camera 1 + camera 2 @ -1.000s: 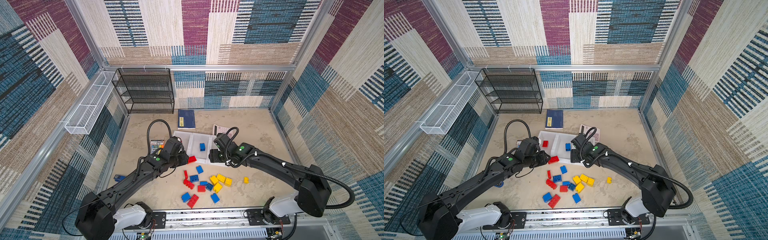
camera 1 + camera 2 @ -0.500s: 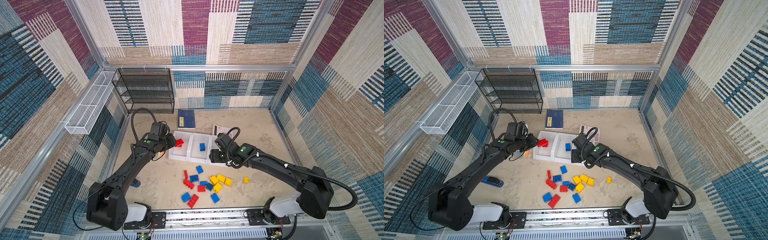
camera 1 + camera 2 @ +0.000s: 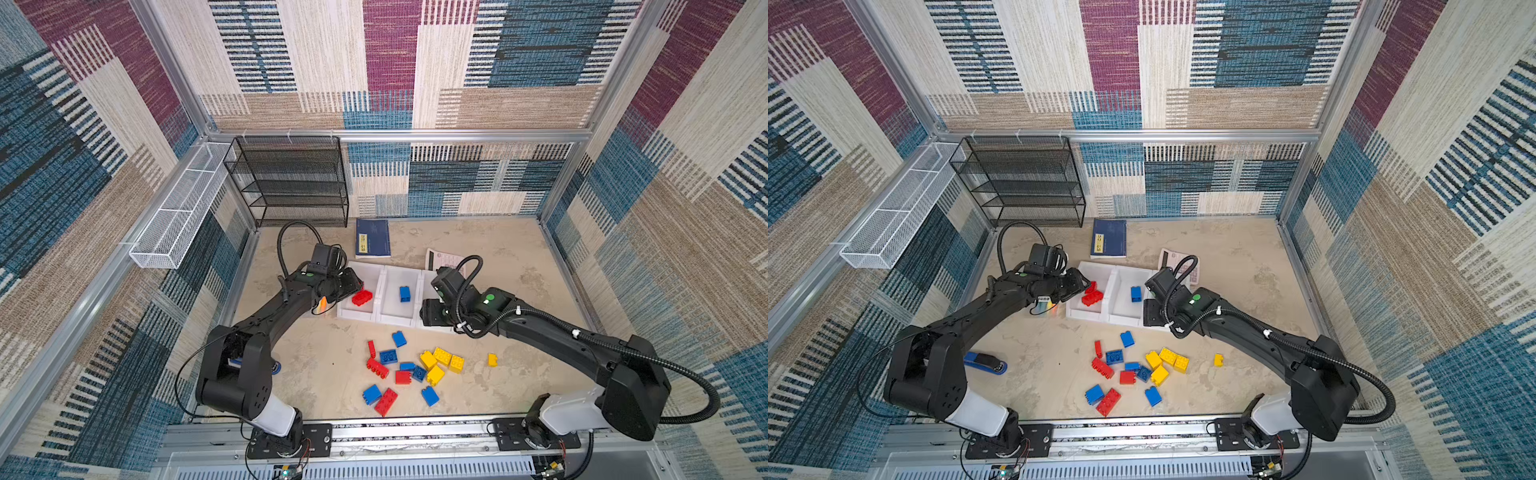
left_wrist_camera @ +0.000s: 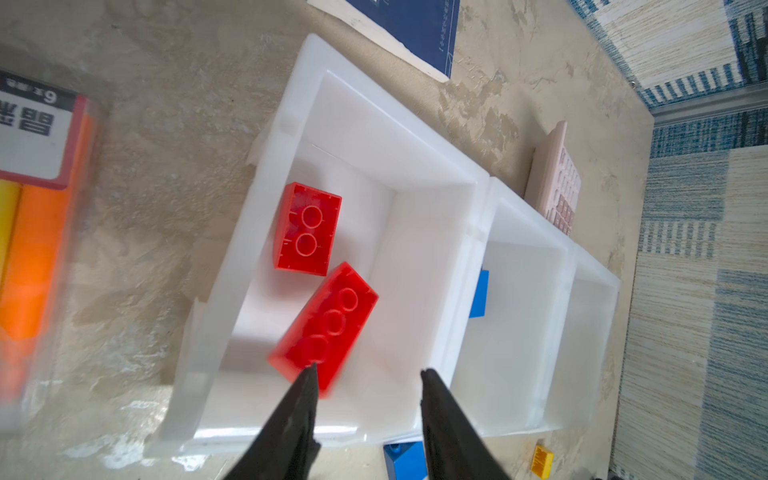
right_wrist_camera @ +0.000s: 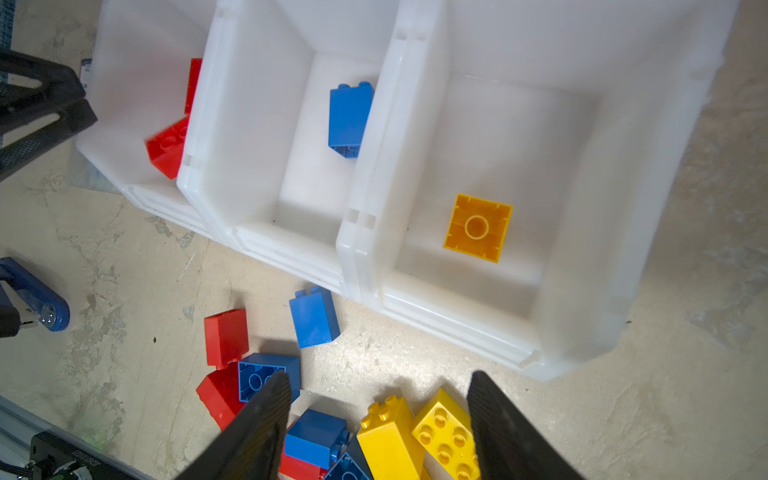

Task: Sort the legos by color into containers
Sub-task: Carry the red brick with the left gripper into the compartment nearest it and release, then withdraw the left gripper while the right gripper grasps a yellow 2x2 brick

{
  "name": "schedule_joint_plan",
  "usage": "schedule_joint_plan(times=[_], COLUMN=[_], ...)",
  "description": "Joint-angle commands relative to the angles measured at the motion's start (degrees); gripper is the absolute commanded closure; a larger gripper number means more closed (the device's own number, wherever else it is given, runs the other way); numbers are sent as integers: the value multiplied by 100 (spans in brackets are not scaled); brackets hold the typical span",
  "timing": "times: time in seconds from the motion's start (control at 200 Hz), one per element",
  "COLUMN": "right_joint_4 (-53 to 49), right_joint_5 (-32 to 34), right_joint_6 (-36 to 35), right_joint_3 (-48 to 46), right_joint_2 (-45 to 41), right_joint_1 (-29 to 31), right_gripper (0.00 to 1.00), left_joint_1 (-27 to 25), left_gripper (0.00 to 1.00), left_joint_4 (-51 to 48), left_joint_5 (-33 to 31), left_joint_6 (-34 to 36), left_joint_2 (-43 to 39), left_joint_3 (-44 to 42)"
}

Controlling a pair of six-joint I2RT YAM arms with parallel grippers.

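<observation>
Now, left claw [image 4: 369, 370]: jaws apart, nothing between them, over the end bin [image 4: 386, 104].
Long red brick [image 4: 324, 328]: tilted and blurred inside that bin, clear of both fingertips, beside a second red brick [image 4: 307, 228].
Right claw [image 5: 378, 376]: jaws wide, empty, above the loose bricks [image 3: 407, 366].
Other bins [image 5: 291, 253]: one blue brick [image 5: 348, 118] in the middle, one yellow brick [image 5: 477, 227] at the far end.
Risk: lowering the right claw into the crowded pile could pinch two colours together.
</observation>
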Motion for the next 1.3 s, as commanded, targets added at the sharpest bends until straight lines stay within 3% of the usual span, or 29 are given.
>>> schedule_joint_plan(times=[0.0, 0.541, 0.992, 1.292], right_joint_4=[34, -238, -958, -690], right_joint_5=[-1, -67, 67, -133], right_joint_6=[58, 257, 1039, 1296], right_joint_3=[15, -654, -1641, -1933], right_joint_2=[-37, -346, -1087, -1054], right_joint_1=[-6, 9, 53, 281], right_gripper=[30, 32, 34, 37], left_joint_1=[8, -1, 0, -1], left_gripper=[51, 48, 46, 46], left_joint_4=[74, -97, -381, -484], left_joint_5=[-1, -74, -343, -268], left_joint_6=[11, -264, -769, -978], left_joint_2=[-133, -1685, -3448, -3795], left_joint_3=[-23, -1311, -2638, -2926])
